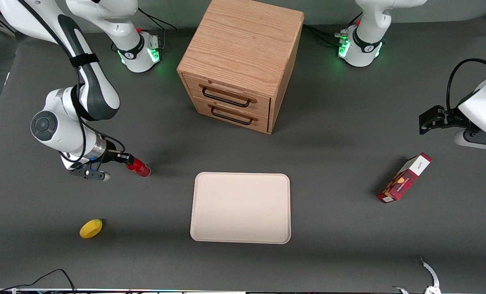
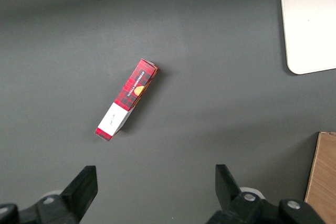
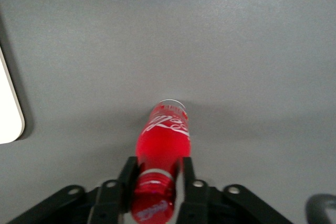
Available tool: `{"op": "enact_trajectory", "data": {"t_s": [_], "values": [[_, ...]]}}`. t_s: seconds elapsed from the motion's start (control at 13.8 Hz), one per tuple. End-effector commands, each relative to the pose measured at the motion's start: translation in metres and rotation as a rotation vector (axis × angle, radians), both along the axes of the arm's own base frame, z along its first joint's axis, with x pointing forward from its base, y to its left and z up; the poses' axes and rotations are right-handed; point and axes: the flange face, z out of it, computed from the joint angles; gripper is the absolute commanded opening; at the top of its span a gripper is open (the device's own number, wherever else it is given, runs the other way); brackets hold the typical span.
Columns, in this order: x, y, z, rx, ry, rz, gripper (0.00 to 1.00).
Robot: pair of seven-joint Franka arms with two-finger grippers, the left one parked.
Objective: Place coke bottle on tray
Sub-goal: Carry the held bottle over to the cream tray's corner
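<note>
Coke bottle [image 3: 164, 135], glossy red plastic, narrow neck between jaws

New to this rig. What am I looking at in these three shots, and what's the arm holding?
Two robot arms share a dark table. One picture looks down from the front; the other two come from cameras on each arm's wrist. The working arm's gripper is closing on the coke bottle, fingers at its neck near the cap, at the working arm's end of the table. The tray lies bare mid-table, with a wooden cabinet farther from the front camera. A lemon lies nearer that camera than the bottle; a red-and-white box lies toward the parked arm's end.
</note>
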Motion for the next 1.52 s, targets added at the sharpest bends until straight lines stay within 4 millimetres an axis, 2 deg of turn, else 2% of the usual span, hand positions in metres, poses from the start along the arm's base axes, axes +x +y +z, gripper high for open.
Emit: {"op": "enact_trajectory", "data": {"t_s": [0.0,0.14,0.22,0.36,0.43,0.65,0.8,0.94,1.08,1.3,1.45], "values": [[-0.003,0.006,0.011,-0.014,-0.022,0.016,0.00],[0.004,0.007,0.039,-0.017,-0.007,0.026,0.00],[0.010,0.007,0.066,-0.019,0.009,0.032,0.00],[0.018,0.002,0.133,-0.029,0.036,0.076,0.00],[0.022,-0.006,0.166,-0.023,0.039,0.107,0.00],[0.030,0.002,0.260,0.007,0.037,0.142,0.00],[0.044,0.013,0.288,0.033,0.051,0.112,0.00],[0.064,0.043,0.296,0.051,0.042,0.065,0.00],[0.091,0.080,0.278,0.096,0.040,-0.031,0.00],[0.127,0.132,0.228,0.132,-0.008,-0.200,0.00],[0.148,0.169,0.174,0.115,-0.046,-0.319,0.00]]}}
